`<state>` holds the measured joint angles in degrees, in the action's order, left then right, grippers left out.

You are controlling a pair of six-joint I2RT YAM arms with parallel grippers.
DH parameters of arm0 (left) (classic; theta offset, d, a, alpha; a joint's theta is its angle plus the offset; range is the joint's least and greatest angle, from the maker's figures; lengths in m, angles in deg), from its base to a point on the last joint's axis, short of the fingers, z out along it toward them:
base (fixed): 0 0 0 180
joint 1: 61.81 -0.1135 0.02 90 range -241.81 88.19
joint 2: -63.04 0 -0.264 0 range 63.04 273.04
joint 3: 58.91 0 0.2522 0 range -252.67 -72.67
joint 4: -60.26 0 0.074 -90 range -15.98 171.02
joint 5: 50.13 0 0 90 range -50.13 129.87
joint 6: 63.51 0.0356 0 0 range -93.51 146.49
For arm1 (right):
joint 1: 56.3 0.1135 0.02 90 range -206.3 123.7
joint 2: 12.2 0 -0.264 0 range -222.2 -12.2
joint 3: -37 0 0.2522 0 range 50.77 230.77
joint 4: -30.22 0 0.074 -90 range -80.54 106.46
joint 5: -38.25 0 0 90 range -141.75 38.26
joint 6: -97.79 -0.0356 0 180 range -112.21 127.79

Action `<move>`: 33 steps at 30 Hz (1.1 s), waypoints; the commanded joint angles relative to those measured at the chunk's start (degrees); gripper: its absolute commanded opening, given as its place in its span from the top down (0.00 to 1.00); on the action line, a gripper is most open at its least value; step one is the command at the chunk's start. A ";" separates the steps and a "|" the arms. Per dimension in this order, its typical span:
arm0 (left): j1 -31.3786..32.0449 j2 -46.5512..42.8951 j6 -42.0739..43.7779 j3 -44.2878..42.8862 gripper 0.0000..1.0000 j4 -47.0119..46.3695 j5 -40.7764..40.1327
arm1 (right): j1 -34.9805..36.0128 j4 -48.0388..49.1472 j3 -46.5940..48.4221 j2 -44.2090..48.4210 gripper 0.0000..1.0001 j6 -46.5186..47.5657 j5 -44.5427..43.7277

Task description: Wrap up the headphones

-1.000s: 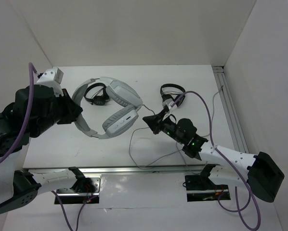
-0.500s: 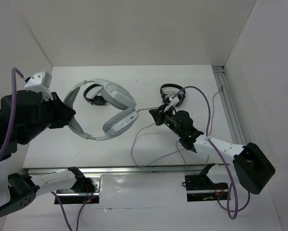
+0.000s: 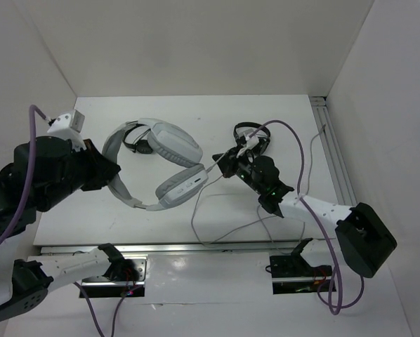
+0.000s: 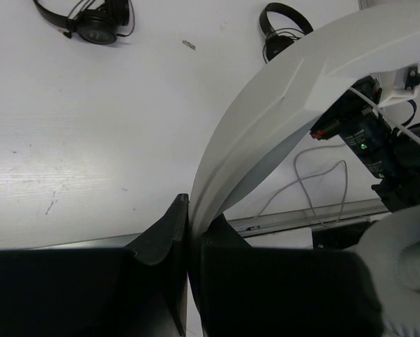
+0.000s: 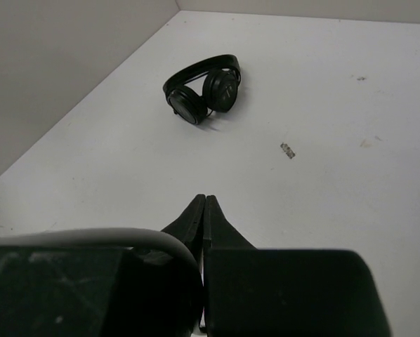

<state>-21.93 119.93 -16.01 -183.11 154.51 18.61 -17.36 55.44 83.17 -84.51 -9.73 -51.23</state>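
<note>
Lying apart, two black headphones [image 3: 141, 142] [image 3: 254, 138] flank one white headphones [image 3: 178, 144], seemingly lifted.

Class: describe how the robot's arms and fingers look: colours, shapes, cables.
Both the left arm and right arm combine white links with bulky black joint housings. A purple cable loops along each. The fingers are black tapering wedges. Green lights glow on the right wrist.

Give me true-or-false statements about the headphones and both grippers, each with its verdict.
1. The left gripper clamps the band of the white headphones. True.
2. The right gripper has its jaws wide open. False: they are pressed together.
3. Black headphones lie on the table. True.
4. The cable is fully wound around the band. False: it trails loose over the table.
</note>
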 commanded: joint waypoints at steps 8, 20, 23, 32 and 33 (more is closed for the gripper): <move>0.11 -5.28 -8.38 10.57 1.00 -26.48 13.60 | -0.27 5.20 6.70 -7.39 0.91 -4.62 5.46; 0.11 -7.66 -24.62 28.86 1.00 -47.25 12.56 | 9.83 7.08 15.84 -18.12 1.00 -8.59 2.47; 0.11 -8.98 -27.45 32.20 1.00 -49.28 6.59 | 11.59 4.71 16.99 -18.83 1.00 -7.79 0.72; -0.42 -5.64 -27.03 32.82 1.00 -49.37 -10.53 | 17.92 1.44 14.03 -15.67 1.00 -6.65 5.55; -0.42 -4.95 -27.98 32.82 1.00 -47.98 -12.04 | 18.62 2.23 12.96 -14.79 1.00 -6.65 5.55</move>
<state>-22.00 114.40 -40.34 -148.03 113.36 14.26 -0.67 56.41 97.94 -102.85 -17.34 -46.90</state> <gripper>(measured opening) 0.145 0.040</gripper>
